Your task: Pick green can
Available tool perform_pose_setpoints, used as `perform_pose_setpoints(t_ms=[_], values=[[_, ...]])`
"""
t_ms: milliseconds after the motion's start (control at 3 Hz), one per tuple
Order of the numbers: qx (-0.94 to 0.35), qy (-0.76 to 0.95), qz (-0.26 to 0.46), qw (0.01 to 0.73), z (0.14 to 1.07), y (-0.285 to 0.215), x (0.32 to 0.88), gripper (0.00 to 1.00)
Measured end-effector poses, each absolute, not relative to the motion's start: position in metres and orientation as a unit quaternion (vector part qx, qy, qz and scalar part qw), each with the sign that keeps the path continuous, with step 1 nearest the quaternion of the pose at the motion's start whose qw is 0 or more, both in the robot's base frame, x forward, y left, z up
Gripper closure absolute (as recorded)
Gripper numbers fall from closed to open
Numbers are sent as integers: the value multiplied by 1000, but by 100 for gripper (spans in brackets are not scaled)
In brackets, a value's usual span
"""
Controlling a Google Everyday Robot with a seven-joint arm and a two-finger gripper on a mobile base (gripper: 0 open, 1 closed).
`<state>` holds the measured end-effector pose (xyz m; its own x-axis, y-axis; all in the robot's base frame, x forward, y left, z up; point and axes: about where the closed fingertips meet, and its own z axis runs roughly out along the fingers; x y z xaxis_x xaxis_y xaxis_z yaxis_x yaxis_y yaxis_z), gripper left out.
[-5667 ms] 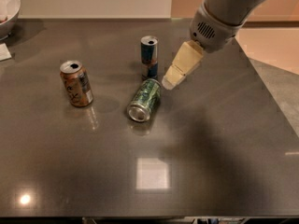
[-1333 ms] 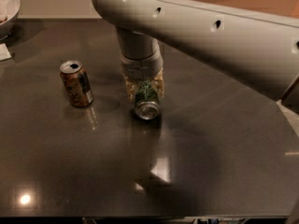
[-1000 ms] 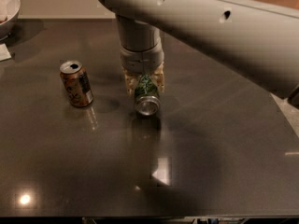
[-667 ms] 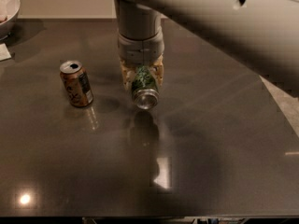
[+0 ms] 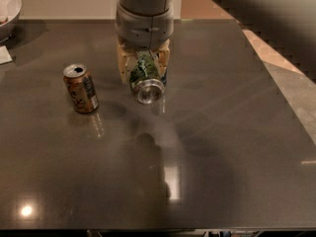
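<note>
The tool, once beside the green can, now grips it, raised off the table.

Single camera above the table's 6 o'clock edge, angled down, close range; gripper clasps green can at 12 o'clock.

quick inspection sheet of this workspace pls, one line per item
surface: dark glossy table, glare spots near the front
job's things: green can on its side, silver end toward the camera, seemingly off the table
clutter: brown can upright, left of the green can and apart from it; bowl and paper scrap at far left
grippers: gripper clamped around the green can, above the table's far middle
cables: nothing seen
surroundings: pale floor at right
</note>
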<state>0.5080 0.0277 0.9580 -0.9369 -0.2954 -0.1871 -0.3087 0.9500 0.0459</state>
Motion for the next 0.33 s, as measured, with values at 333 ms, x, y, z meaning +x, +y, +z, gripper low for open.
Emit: perform_pose_setpoints(t_ms=[333], values=[[-181,977,48,105,983,33,501,100]])
